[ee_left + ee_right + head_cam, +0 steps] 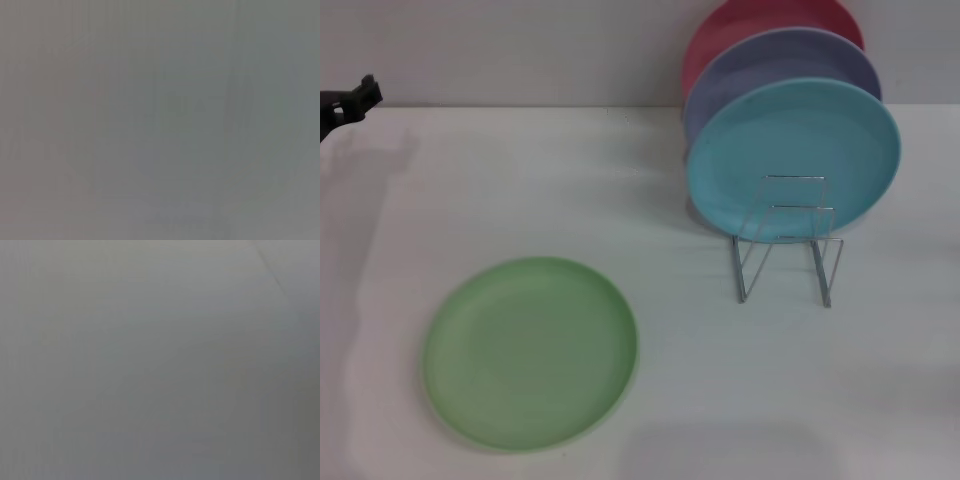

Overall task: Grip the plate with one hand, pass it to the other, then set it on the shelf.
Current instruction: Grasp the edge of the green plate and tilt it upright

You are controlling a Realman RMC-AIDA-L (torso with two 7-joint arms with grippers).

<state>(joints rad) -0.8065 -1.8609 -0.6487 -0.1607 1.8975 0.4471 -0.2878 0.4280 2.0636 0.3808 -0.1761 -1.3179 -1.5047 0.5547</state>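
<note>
- Light green plate (530, 352) lay flat on my white table (720, 400), well apart from the wire rack (788, 240).
- Left gripper (350, 102) sat at the far left edge; I couldn't tell its grip.

Left hand (350, 103) at the far left edge (barely in view)
</note>
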